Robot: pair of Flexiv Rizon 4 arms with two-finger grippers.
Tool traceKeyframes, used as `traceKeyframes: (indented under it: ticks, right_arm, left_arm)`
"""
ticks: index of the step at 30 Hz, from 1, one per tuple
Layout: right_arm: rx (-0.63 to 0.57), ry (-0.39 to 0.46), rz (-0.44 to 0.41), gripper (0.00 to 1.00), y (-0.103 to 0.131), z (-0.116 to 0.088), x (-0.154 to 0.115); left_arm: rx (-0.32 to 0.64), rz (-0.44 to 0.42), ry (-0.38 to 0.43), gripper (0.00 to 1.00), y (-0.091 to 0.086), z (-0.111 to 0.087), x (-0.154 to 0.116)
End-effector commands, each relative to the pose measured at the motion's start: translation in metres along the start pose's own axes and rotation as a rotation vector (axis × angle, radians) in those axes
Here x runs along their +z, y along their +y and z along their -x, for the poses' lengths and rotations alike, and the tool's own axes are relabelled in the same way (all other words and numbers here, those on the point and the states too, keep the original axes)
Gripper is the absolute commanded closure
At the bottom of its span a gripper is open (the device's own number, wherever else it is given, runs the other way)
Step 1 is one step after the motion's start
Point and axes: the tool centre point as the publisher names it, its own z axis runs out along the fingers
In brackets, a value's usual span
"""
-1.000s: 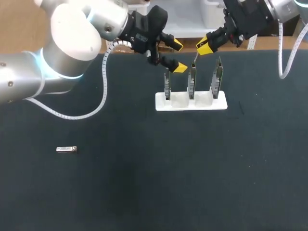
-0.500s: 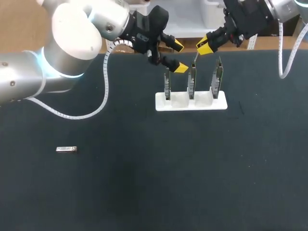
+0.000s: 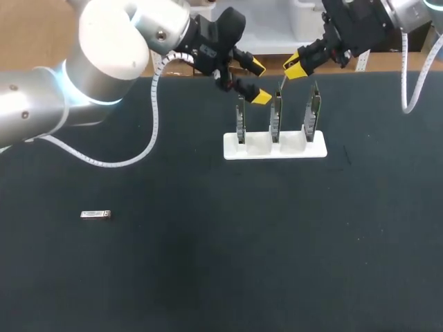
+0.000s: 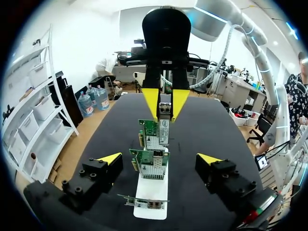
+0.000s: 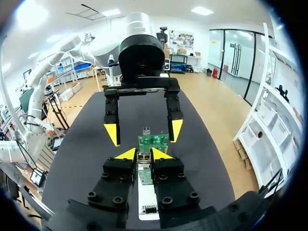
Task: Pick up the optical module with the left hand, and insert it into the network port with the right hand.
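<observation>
Landmark: white card holder [image 3: 263,149] on the black table [image 3: 208,263], with three network cards standing upright in it.
Loose optical module: the loose optical module [image 3: 95,214] lies flat on the table, well apart from the holder, off to its left and nearer the robot; nothing touches it.
Left gripper: the left gripper [image 3: 259,81] hangs above the holder's left end, its fingers spread wide and empty.
Right gripper: the right gripper [image 3: 293,67] is above the holder, over the middle network card [image 3: 275,117]. It is pinched narrowly on a gripped optical module [image 5: 143,157], a small silver piece pointing down at that card.
Step in hand: the left-hand pick looks done, since the right gripper already holds a module beside the open left gripper. The right hand seems poised before insertion.
Next move calls for: the right hand to bring its held module to a card's port and insert it. The right gripper needs the port squarely under its module.
Change: the left arm's large joints have shifted a little up and away from the holder. Both grippers and the loose module sit where they were.
</observation>
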Motion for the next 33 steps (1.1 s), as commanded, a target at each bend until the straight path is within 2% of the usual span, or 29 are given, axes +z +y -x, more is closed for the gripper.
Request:
traceKeyframes:
  ticks: [1, 17, 33]
  right_arm:
    - [0.000, -0.001, -0.004, 1.00, 0.0010, -0.0002, 0.0000]
    - [-0.006, 0.006, -0.004, 1.00, 0.0010, 0.0001, -0.0003]
    - [-0.004, 0.070, -0.024, 1.00, 0.0035, 0.0038, -0.0014]
  left_arm:
    - [0.001, 0.001, 0.005, 0.00, 0.0012, 0.0011, 0.0003]
    - [0.020, 0.003, -0.015, 0.00, 0.0002, 0.0030, 0.0003]
    - [0.020, 0.003, -0.015, 0.00, 0.0002, 0.0030, 0.0003]
